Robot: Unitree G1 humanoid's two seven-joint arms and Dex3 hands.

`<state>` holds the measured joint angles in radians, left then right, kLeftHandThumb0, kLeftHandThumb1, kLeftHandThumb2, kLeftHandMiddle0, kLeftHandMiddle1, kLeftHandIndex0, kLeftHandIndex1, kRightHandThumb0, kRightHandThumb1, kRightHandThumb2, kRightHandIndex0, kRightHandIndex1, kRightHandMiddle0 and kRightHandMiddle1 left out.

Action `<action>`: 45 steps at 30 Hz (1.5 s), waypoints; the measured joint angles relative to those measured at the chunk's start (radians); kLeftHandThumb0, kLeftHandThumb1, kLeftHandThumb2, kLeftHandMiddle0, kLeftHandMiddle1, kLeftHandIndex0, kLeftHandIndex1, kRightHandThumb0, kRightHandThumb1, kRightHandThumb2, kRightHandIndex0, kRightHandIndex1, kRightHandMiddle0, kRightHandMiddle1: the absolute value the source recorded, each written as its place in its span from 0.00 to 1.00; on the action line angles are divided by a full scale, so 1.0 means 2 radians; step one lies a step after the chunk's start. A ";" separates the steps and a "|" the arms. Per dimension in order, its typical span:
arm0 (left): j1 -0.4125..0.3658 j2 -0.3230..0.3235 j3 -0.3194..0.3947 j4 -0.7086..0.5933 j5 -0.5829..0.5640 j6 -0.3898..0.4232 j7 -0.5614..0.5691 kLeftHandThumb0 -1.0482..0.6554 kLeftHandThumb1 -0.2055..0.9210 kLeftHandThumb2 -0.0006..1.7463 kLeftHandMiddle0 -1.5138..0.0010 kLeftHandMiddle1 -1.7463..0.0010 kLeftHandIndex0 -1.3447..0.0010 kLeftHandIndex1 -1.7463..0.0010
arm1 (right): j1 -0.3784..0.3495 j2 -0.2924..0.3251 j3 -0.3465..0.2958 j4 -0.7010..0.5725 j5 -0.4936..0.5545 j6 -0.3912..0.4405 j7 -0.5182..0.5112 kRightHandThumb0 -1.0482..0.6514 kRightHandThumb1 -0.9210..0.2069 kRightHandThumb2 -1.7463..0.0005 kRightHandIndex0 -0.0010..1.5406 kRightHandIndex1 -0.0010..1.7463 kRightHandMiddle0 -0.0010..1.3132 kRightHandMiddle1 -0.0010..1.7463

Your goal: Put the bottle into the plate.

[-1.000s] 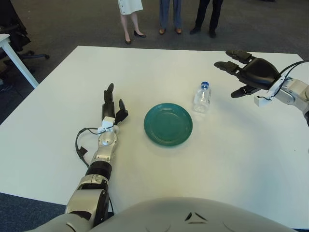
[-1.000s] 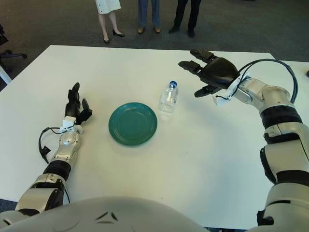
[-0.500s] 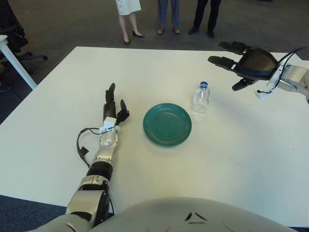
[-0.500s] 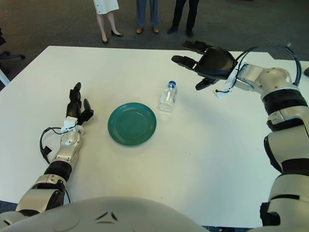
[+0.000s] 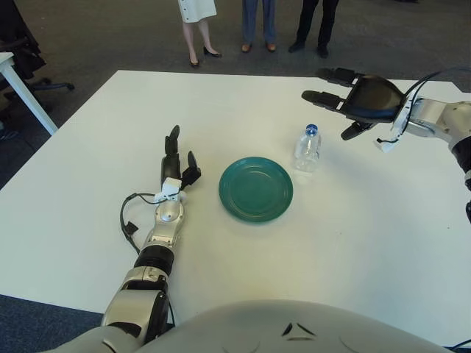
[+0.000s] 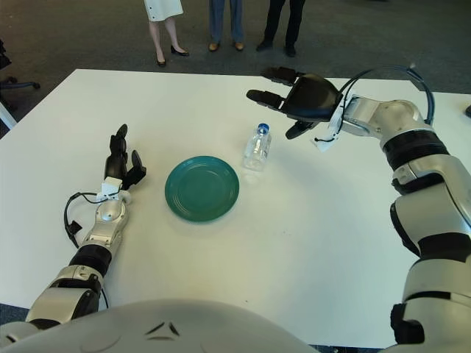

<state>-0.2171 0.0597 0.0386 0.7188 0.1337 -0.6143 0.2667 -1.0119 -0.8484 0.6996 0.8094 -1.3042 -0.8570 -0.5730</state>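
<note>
A: Left eye view first. Where is the bottle?

B: The clear water bottle (image 5: 307,148) with a blue cap stands upright on the white table (image 5: 368,243), just beside the green plate's (image 5: 256,189) far right edge and not on it. The right hand (image 5: 352,101) hovers above and to the right of the cap, fingers spread, holding nothing.

A: So which step is this?

B: The reach, I'd say. The grasp is not yet made. Next the hand must drop beside the bottle and close round its body.

A: And the right eye view?

B: Same layout. The left hand (image 6: 119,165) shows left of the plate, fingers loosely extended, holding nothing, idle.

A: Any brand or writing?

B: None readable; whatever label the bottle has is too small to make out.
</note>
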 measured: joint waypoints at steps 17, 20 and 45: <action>0.012 -0.007 -0.006 -0.021 0.008 0.007 0.010 0.04 1.00 0.57 0.92 1.00 1.00 0.82 | -0.031 0.042 0.046 0.040 -0.006 -0.002 -0.014 0.00 0.00 0.69 0.00 0.00 0.00 0.00; 0.014 -0.009 -0.007 -0.025 0.010 0.007 0.011 0.04 1.00 0.56 0.92 1.00 1.00 0.82 | -0.031 0.050 0.053 0.045 -0.006 -0.005 -0.017 0.00 0.00 0.68 0.00 0.00 0.00 0.00; 0.044 -0.012 -0.010 -0.067 0.012 0.010 0.008 0.04 1.00 0.56 0.92 1.00 1.00 0.82 | -0.032 0.107 0.087 0.106 -0.003 -0.005 -0.043 0.00 0.00 0.64 0.01 0.00 0.01 0.00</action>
<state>-0.1288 0.0366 0.0193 0.5846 0.1580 -0.5945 0.2836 -1.0752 -0.6347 0.8732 1.0207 -1.3098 -0.8671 -0.6594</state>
